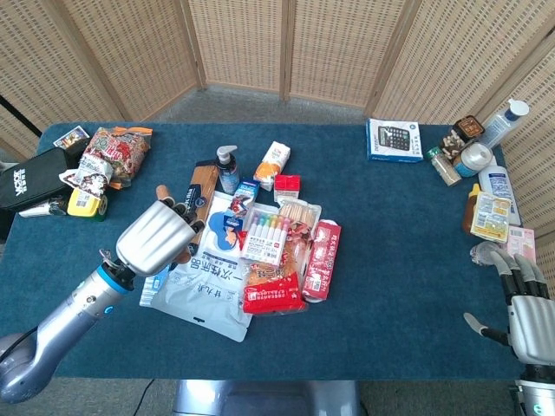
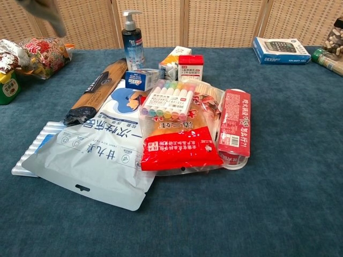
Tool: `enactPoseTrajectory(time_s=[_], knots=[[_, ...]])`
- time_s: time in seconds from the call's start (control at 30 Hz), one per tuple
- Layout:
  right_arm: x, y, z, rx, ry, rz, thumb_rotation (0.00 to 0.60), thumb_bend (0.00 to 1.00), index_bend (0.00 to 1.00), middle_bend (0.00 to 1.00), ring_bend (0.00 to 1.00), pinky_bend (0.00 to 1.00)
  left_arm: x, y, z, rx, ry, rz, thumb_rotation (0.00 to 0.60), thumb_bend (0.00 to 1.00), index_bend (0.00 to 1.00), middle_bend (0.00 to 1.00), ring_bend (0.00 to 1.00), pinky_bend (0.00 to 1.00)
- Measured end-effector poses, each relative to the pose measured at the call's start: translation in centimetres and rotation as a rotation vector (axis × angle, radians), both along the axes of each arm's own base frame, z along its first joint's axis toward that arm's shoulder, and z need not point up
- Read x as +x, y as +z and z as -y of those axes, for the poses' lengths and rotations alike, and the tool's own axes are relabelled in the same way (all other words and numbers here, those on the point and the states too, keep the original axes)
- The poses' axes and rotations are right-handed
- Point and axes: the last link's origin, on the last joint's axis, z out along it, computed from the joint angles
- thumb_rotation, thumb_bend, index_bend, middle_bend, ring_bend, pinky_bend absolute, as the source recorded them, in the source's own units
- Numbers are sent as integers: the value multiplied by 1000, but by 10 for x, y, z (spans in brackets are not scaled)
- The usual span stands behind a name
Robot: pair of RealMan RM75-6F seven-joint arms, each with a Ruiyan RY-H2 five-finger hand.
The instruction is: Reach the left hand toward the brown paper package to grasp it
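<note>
The brown paper package point(image 1: 202, 188) is long, with a dark label, and lies left of the pile's middle; the chest view shows it whole point(image 2: 99, 87). My left hand point(image 1: 159, 235) hovers raised over its near end, hiding that end in the head view. The hand's fingers curl round a brown sausage-like stick point(image 1: 161, 191) whose tip pokes out above them. In the chest view only a blurred sliver of the left hand point(image 2: 42, 9) shows at the top left. My right hand point(image 1: 525, 303) hovers over the table's near right corner, fingers spread, holding nothing.
Beside the package stand a pump bottle point(image 1: 227, 167), a small blue box point(image 2: 142, 78) and a marker set point(image 1: 265, 236). A white-blue pouch point(image 2: 91, 155) lies under its near end. A snack bag point(image 1: 113, 154) and a black case point(image 1: 30, 178) sit far left, bottles point(image 1: 494, 182) far right.
</note>
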Motion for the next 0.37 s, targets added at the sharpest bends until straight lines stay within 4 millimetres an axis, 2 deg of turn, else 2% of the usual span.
enactPoseTrajectory(time_s=[0.13,0.37], knots=[[0,1,0,-2,0,0,600,0,0,0,0,0,8,11,3,20,-10,18,600,40,789,749,700,751],[-1,1,0,-2,-2,-1,600,0,0,0,0,0,16,17,4,34,-21,24,600,39,790,750,700,750]])
